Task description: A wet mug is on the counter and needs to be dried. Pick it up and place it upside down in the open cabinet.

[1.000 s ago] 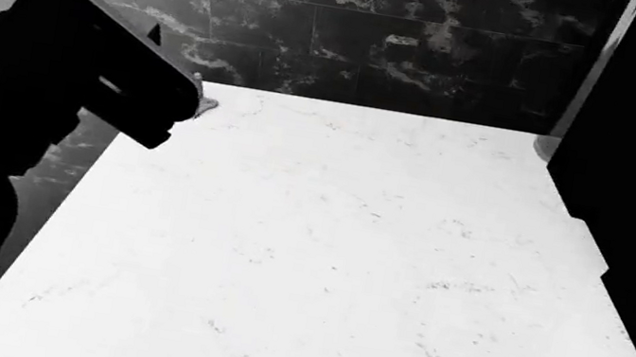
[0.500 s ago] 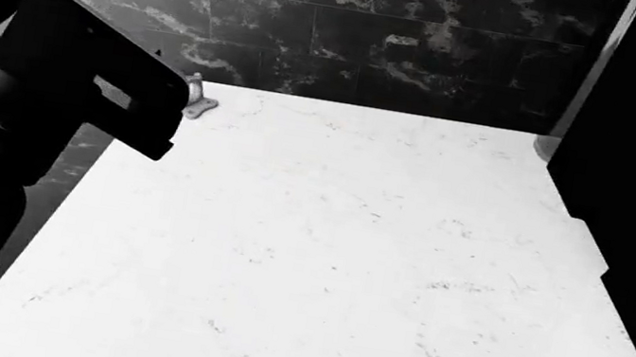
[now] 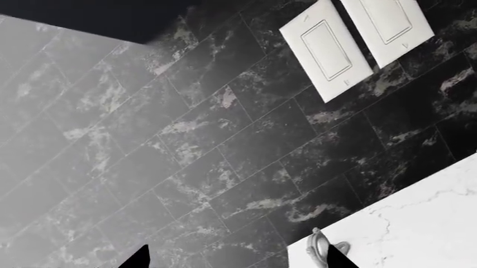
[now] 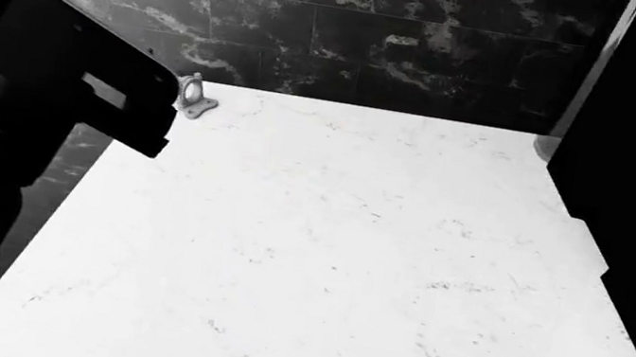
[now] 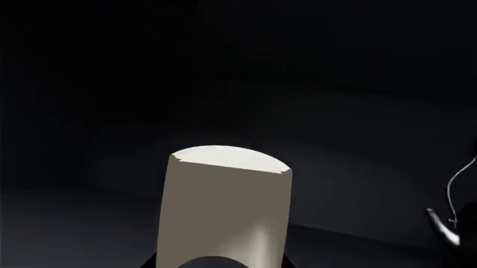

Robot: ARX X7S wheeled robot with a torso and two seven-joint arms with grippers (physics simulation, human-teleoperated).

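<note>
With the left arm (image 4: 51,88) pulling back toward nine o'clock, uncovering a metal trinket (image 4: 193,95), the right gripper is apparently gripping the mug (image 5: 227,206) inside darkness, likely the cabinet; left jaws' state unclear.

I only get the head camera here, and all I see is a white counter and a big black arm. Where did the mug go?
Observer: The right wrist camera shows the mug, cream-coloured, close in front of that camera, in a dark space.
Visitor: Is it upside down?
Observer: A flat closed end faces up; no handle shows.
Visitor: What is the left arm's camera seeing?
Observer: Two white wall switches on dark tile, and a small grey metal trinket at the corner of the counter.
</note>
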